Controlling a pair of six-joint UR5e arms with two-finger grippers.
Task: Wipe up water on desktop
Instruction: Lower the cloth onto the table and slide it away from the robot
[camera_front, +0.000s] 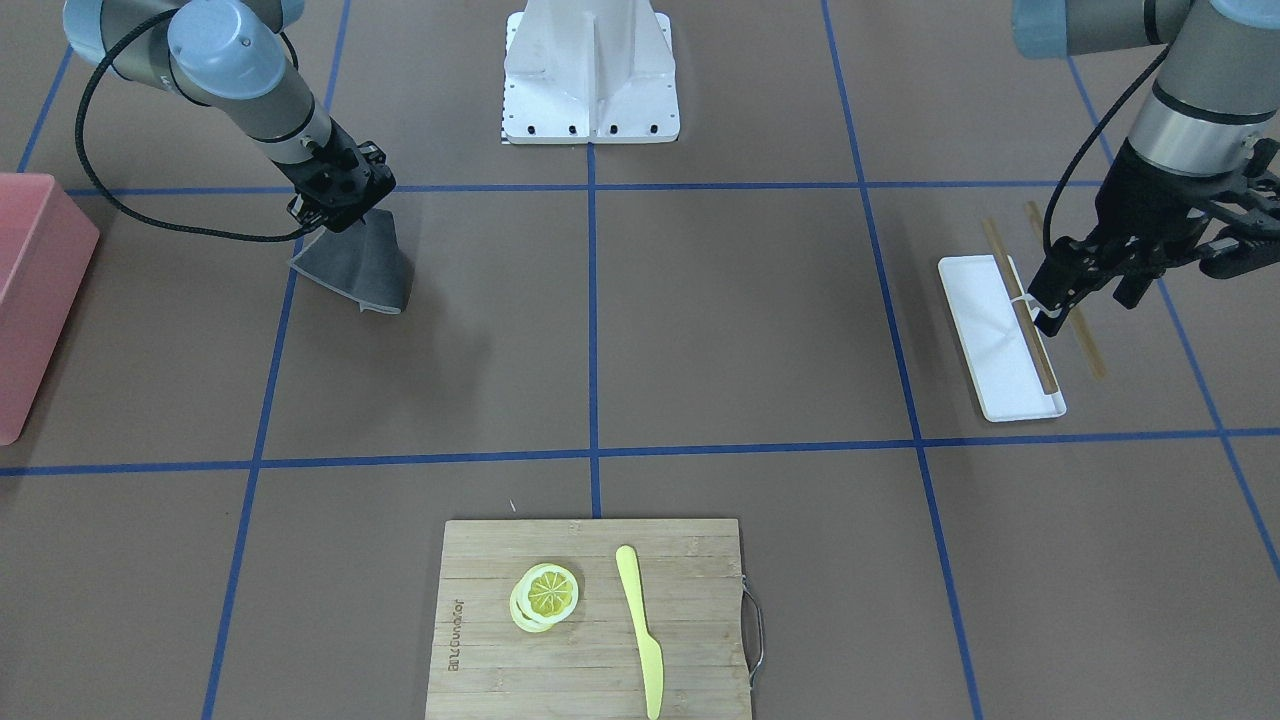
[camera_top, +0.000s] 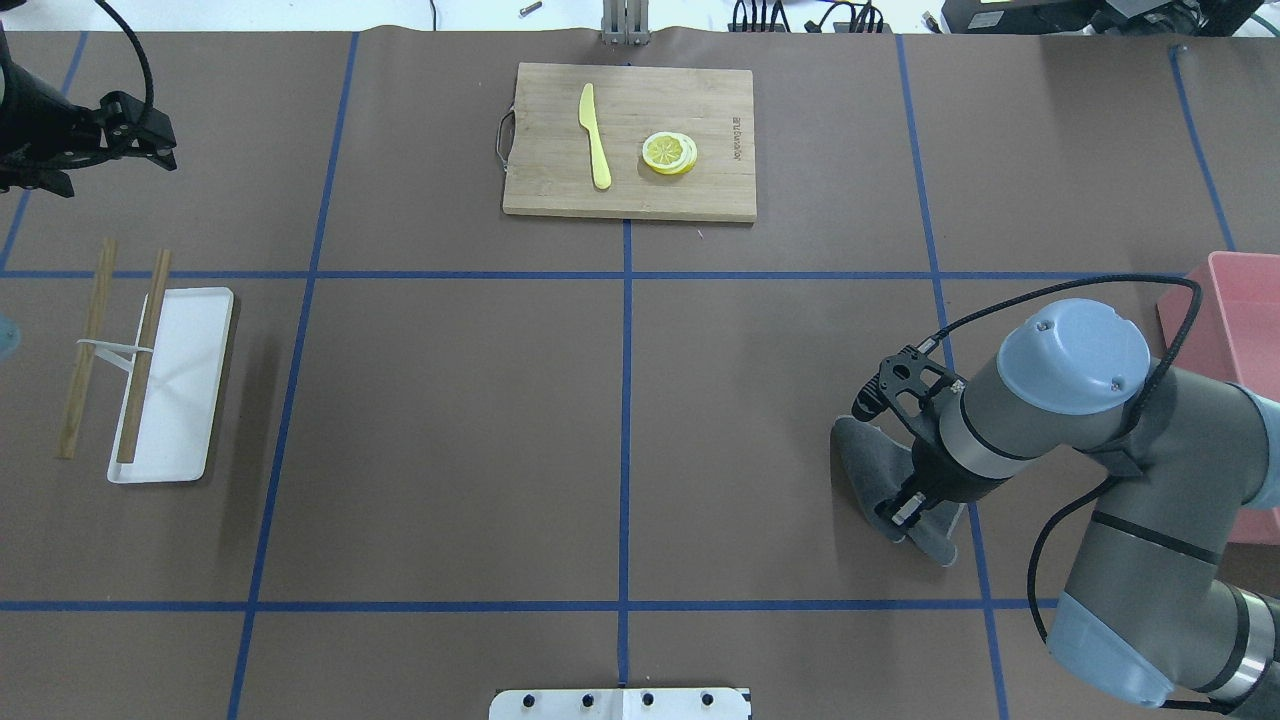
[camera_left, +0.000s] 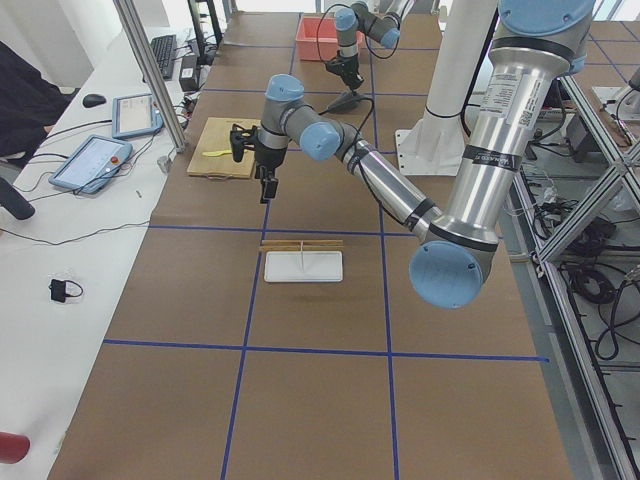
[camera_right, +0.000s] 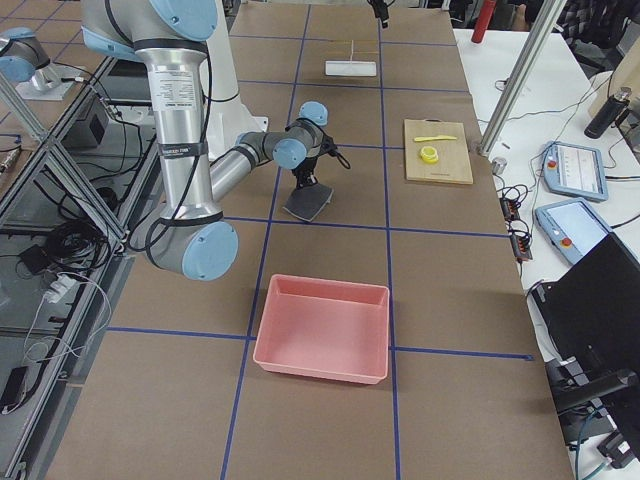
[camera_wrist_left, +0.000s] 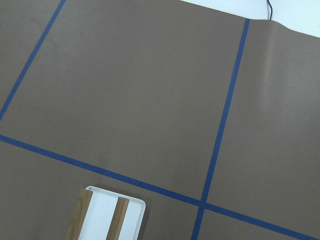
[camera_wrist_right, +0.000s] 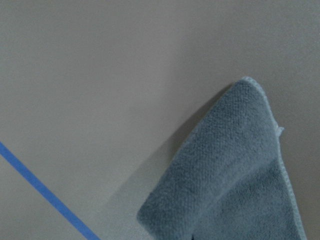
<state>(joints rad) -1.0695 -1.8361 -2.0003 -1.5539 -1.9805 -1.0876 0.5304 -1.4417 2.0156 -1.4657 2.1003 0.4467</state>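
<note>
The desktop (camera_front: 700, 330) is a large brown surface with a grid of blue tape lines; I see no water on it. My right gripper (camera_front: 335, 205) is shut on the top of a grey cloth (camera_front: 365, 265), which hangs down with its lower edge on the desktop. The cloth also shows in the overhead view (camera_top: 865, 460) and fills the lower right of the right wrist view (camera_wrist_right: 240, 175). My left gripper (camera_front: 1085, 300) is open and empty, raised above the white tray (camera_front: 985, 340). It also shows in the overhead view (camera_top: 135, 130).
A bamboo cutting board (camera_front: 500, 640) holds lemon slices (camera_front: 545, 595) and a yellow knife (camera_front: 640, 630). Two wooden sticks (camera_top: 145, 350) are held up above the white tray. A pink bin (camera_front: 35, 290) stands beyond the cloth. The robot base (camera_front: 590, 70) is mid-table.
</note>
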